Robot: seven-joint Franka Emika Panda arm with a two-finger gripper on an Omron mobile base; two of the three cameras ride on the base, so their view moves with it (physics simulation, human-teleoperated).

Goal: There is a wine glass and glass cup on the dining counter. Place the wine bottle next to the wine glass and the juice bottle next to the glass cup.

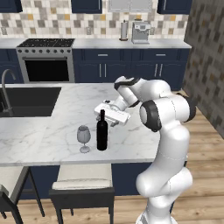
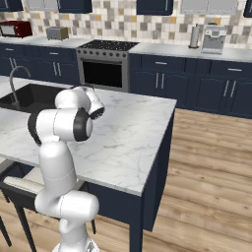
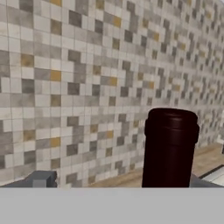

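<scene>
Near-black and slim, the wine bottle (image 1: 102,131) stands upright on the white marble dining counter (image 1: 52,135), just in front of the claw (image 1: 107,114), whose white hand sits level with the bottle's neck. The hand view shows the dark red cap (image 3: 170,148) close ahead and right of centre. The fingers are spread, not closed on the neck.

The wine glass (image 1: 83,138) stands just beside the bottle, on the side away from the claw's arm, not touching. Judging by that, the wine half of the task looks complete, and this is the release-and-retreat step. Next comes backing straight away from the neck without tipping the bottle toward the glass, then fetching the juice bottle.

Beyond the claw, across the counter, lie a sink (image 1: 28,100) and a faucet (image 1: 6,85).
</scene>
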